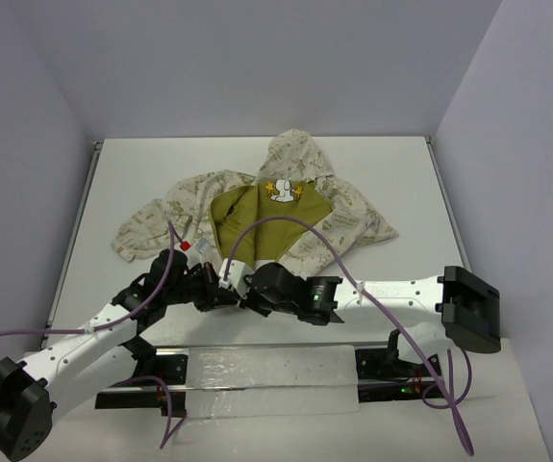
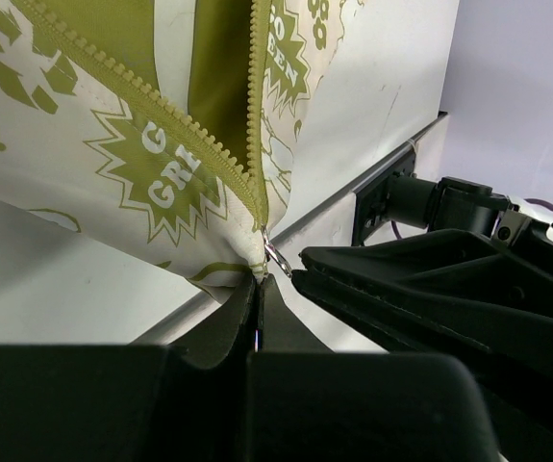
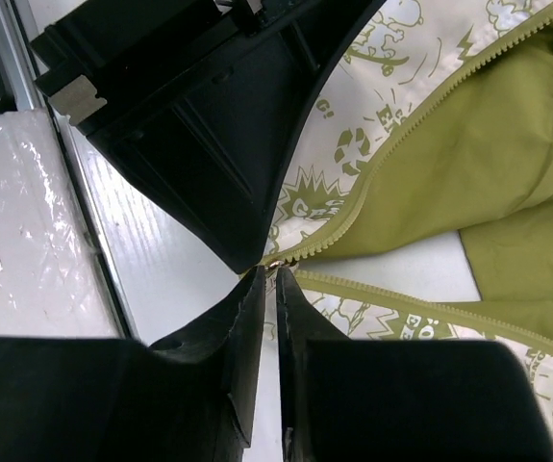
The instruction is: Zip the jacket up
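The jacket (image 1: 348,217) lies open on the white table, hood at the far side, with its olive lining and white cartoon patch (image 1: 282,192) showing. Both grippers meet at its near hem. My left gripper (image 1: 220,286) is shut on the cream hem (image 2: 228,252) at the foot of the zipper, as the left wrist view (image 2: 258,279) shows. My right gripper (image 1: 241,289) has its tips (image 3: 271,272) slightly open at the small metal zipper pull (image 2: 276,255), which also shows in the right wrist view (image 3: 274,261). The two olive zipper rows (image 3: 420,111) spread apart above the pull.
A clear plastic sheet (image 1: 266,377) covers the rail between the arm bases at the near table edge and also shows in the right wrist view (image 3: 16,241). Purple cables (image 1: 286,226) arc over the jacket. Walls enclose the table at the back and on both sides.
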